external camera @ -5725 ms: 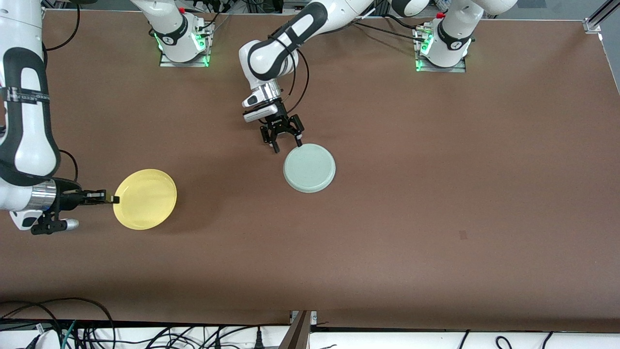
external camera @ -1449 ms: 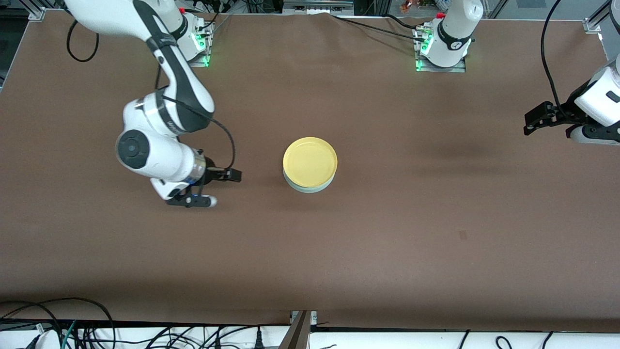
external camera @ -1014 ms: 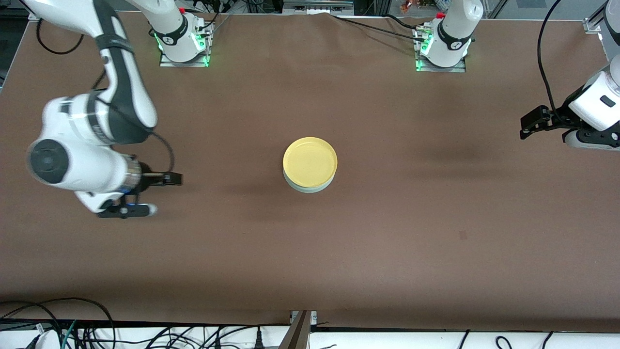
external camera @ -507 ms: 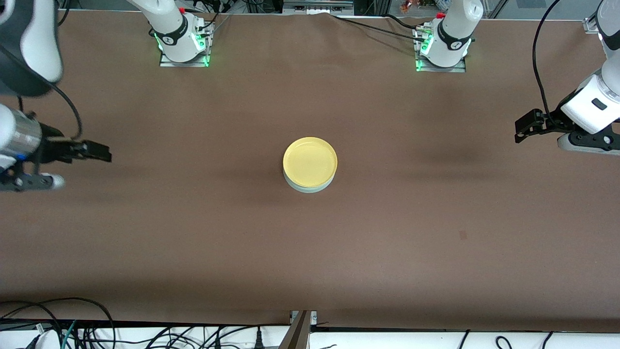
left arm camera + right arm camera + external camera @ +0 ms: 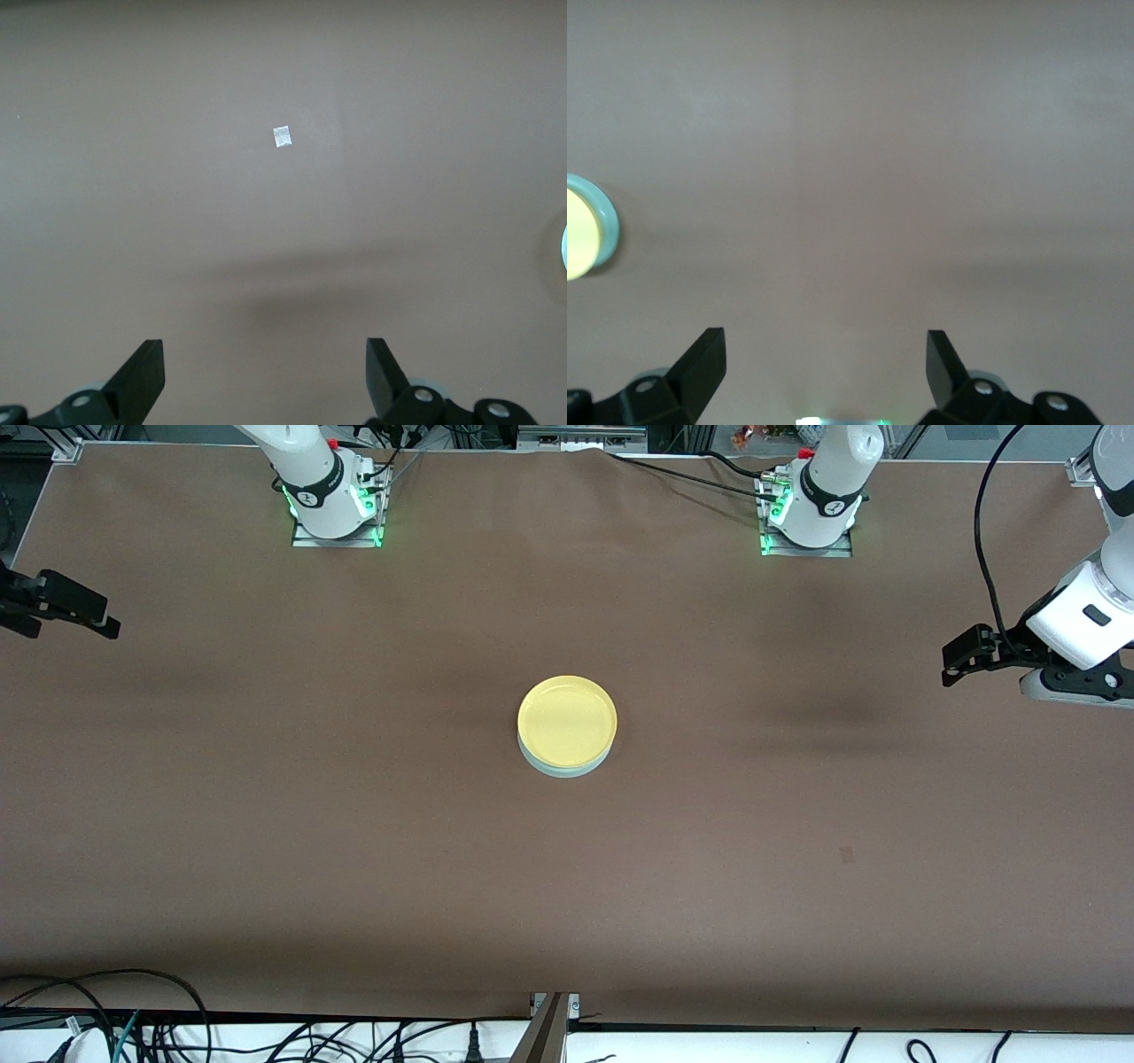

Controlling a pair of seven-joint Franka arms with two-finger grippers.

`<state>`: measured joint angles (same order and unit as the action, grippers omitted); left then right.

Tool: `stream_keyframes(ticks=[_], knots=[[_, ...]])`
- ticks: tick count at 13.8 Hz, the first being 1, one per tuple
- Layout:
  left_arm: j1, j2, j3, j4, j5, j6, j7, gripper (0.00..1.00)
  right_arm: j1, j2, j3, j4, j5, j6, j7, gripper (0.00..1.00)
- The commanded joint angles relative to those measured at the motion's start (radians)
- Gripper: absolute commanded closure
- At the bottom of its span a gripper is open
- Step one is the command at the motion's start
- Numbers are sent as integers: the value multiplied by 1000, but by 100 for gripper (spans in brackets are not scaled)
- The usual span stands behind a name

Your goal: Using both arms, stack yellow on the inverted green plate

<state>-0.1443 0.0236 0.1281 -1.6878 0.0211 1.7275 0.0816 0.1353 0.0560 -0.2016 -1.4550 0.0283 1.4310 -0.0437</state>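
Note:
The yellow plate [image 5: 567,720] lies right way up on the inverted green plate [image 5: 560,770] at the middle of the table, and only the green rim shows below it. My right gripper [image 5: 106,622] hangs open and empty over the right arm's end of the table, well away from the stack. My left gripper [image 5: 953,662] is open and empty over the left arm's end. In the right wrist view the open gripper [image 5: 824,363] faces bare table, with the yellow plate [image 5: 576,237] and green rim [image 5: 608,228] at the edge. The left wrist view shows the open gripper [image 5: 264,376] over bare table.
The two arm bases [image 5: 332,509] [image 5: 811,518] stand along the table edge farthest from the front camera. Cables [image 5: 133,1027] run below the nearest edge. A small white square mark [image 5: 282,136] lies on the tabletop near the left gripper.
The right arm has swung away from the stack toward its own end of the table, nearly out of the front view. The left arm has also risen and swung toward its own end. The stacked plates have not shifted.

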Motion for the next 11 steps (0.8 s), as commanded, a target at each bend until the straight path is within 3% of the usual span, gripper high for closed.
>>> stream_keyframes(ticks=[1,11], knots=[[2,16,2,31,-35,-8,6,0,-28,-22,56,-34,-54,-52,-10,0],[2,22,2,31,-35,-8,6,0,-26,35,54,21,-48,-90,-22,0]])
